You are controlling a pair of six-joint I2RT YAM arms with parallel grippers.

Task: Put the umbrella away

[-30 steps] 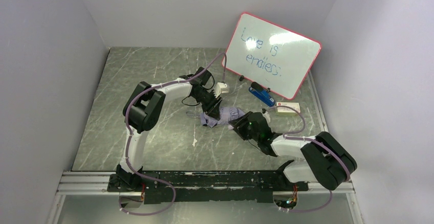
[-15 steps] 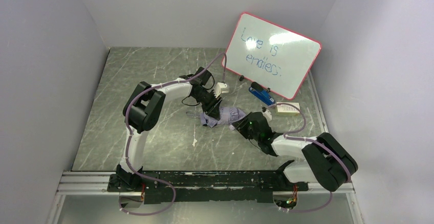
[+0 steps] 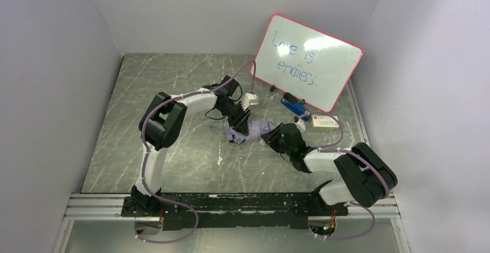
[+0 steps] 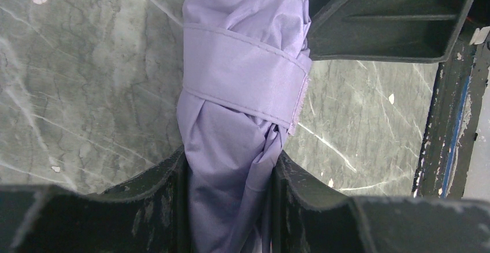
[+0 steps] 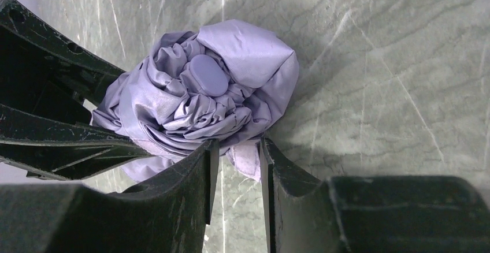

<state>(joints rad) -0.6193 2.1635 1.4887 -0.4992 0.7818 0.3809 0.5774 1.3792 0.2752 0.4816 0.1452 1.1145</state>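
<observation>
The umbrella (image 3: 257,129) lies folded on the marble table, a lavender bundle with a strap (image 4: 248,71) wrapped round its middle. My left gripper (image 3: 238,127) is shut on the bundle, its two fingers pressing the fabric (image 4: 231,126) from both sides (image 4: 229,166). My right gripper (image 3: 270,139) is at the umbrella's other end, facing the round cap (image 5: 207,74). Its jaws (image 5: 237,149) stand a little apart and are open. The strap's loose tab (image 5: 247,159) hangs between the fingertips, against the right finger. The clear handle sticks out past my left gripper.
A red-framed whiteboard (image 3: 309,62) leans at the back right. In front of it lie a blue stapler and a white box (image 3: 325,122). Grey walls close in the table on three sides. The left arm's cable loops above the umbrella.
My right arm has pushed forward and left up to the umbrella's end, and its jaws have narrowed around the strap tab. The left arm and the umbrella have stayed still.
</observation>
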